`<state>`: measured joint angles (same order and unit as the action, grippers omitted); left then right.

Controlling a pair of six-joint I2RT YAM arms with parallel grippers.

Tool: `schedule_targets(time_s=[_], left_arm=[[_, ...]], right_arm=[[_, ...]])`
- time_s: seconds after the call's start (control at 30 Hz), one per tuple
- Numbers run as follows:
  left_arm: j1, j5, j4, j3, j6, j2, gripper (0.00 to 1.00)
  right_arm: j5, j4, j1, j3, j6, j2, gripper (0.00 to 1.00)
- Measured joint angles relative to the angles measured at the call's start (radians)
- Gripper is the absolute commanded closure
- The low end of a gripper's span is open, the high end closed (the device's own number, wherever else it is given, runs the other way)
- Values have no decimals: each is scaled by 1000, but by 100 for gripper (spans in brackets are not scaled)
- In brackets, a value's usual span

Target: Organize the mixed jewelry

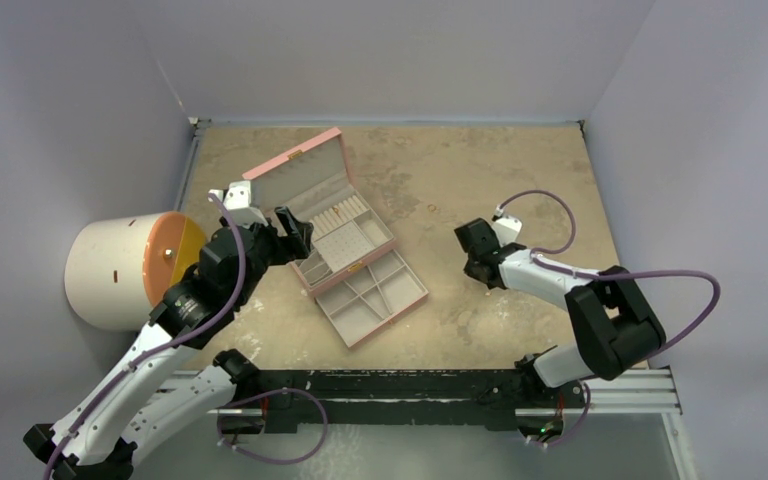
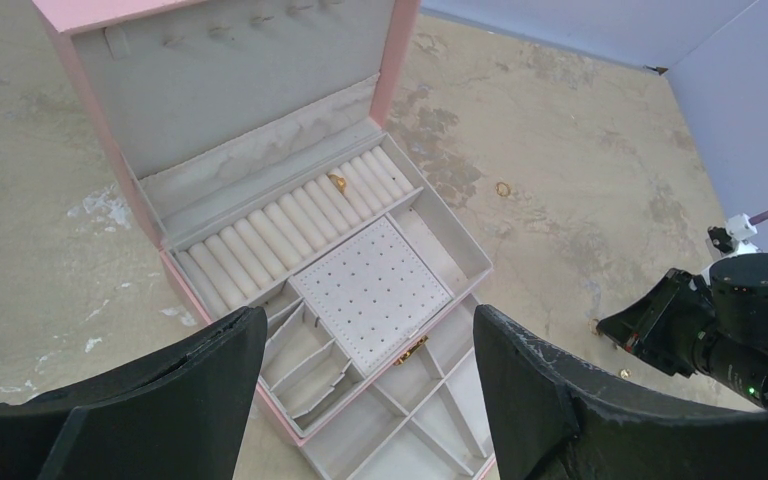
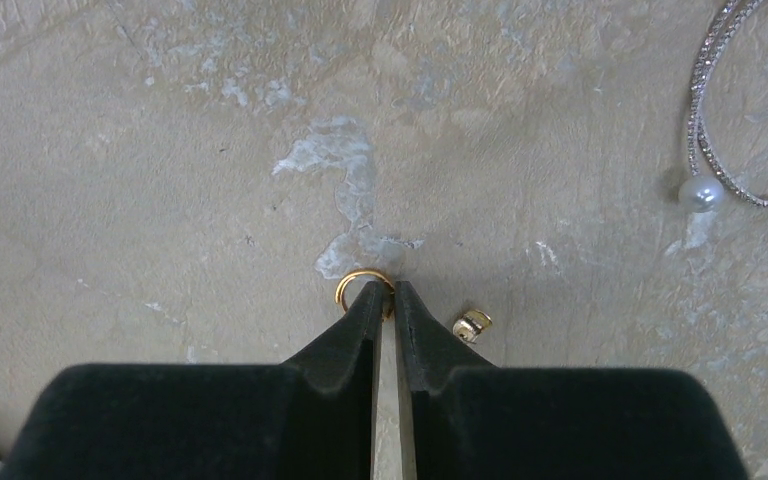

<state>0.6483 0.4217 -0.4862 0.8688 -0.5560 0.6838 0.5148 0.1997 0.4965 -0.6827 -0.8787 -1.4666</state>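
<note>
A gold ring (image 3: pixel 360 275) pinched by the right tool (image 3: pixel 385 295) on the counter (image 3: pixel 160 150) while the left tool (image 2: pixel 365 320) is held spread over the pink box (image 2: pixel 260 90)

Top view: two arms are seen reaching across a mottled beige counter. The pink box is laid open left of centre with its lid tipped back, so its compartments are exposed from above. The left tool is held at the box's left edge. The right tool is lowered to the counter well to the right of the box. A white cylinder with an orange face (image 1: pixel 120 270) is set at the far left. The jewelry is too small to be made out here.

Left wrist view: the two dark fingers are held wide apart, with nothing between them, above the box's near trays. One stored ring (image 2: pixel 337 182) is seated in the row of cream rolls, presumably where rings are meant to be sorted. A loose ring (image 2: pixel 503 188) is left on the bare counter beyond the box.

Right wrist view: the fingers are pressed almost together. The near rim of the gold ring, which lies flat on the counter, appears to be nipped between their tips. A small gold piece (image 3: pixel 472 324) is left just beside the right finger. A thin sparkling loop (image 3: pixel 700 192) with a pearl is laid well apart at the upper right. The low grip is judged to be taken so that the ring can be lifted and carried to the rolls.
</note>
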Motion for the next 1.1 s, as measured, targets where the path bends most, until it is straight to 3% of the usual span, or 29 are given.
schedule_targets(time_s=[0.13, 0.23, 0.67, 1.1], left_arm=[[0, 0, 0, 0, 0, 0, 24], [0, 0, 0, 0, 0, 0, 24], [0, 0, 0, 0, 0, -3, 24], [0, 0, 0, 0, 0, -3, 24]], right_arm=[[1, 8, 7, -2, 0, 0, 92], [3, 14, 10, -5, 1, -2, 100], [-29, 11, 14, -4, 19, 7, 100], [-105, 26, 27, 7, 71, 148, 100]])
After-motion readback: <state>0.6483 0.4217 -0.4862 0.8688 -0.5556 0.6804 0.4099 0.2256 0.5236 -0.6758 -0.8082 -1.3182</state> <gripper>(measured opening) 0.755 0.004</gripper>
